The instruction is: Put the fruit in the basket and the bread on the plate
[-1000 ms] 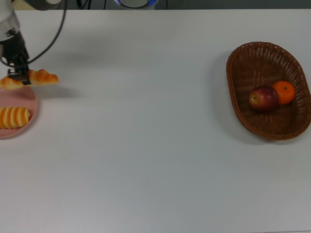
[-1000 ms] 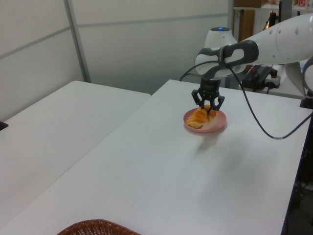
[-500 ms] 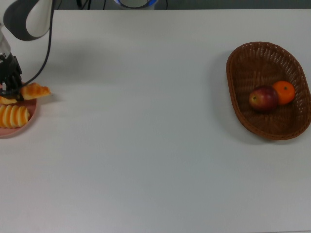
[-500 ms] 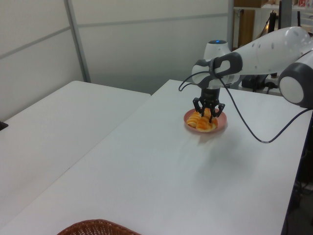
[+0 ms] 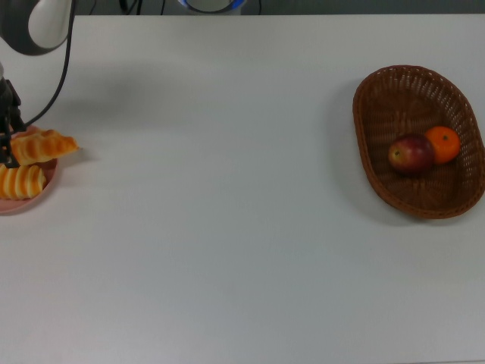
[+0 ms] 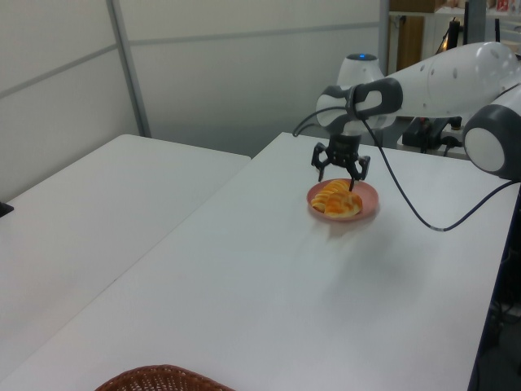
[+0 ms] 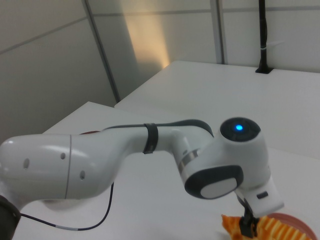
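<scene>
Basically done from the look of it. The desk point(image 5: 227, 227) carries everything: the basket point(image 5: 379, 178) sits at the top view's right with the apple point(image 5: 411, 155) and orange point(image 5: 442, 144) touching each other inside it, so the fruit half reads as finished. The arm point(image 6: 440, 77) reaches over the far end of the desk in the left view; in the right view it stretches across the frame and blocks the scene behind it. The plate point(image 5: 45, 189) is at the top view's left edge, partly cut off by the frame. On it lie the striped roll point(image 5: 21, 182) and the croissant point(image 5: 44, 147), side by side; the croissant's pointed end overhangs the rim toward the top view's right, probably because the plate is small for two breads. The tool point(image 6: 341, 173) hangs just above the plate in the left view, fingers spread, holding nothing, which fits a release onto the plate. My read: both breads are placed, only retreat is left. Hard to tell whether the croissant rests stably on the rim or could tip off. In the top view the tool is nearly out of frame; in the right view only a dark finger shows beside the bread.
</scene>
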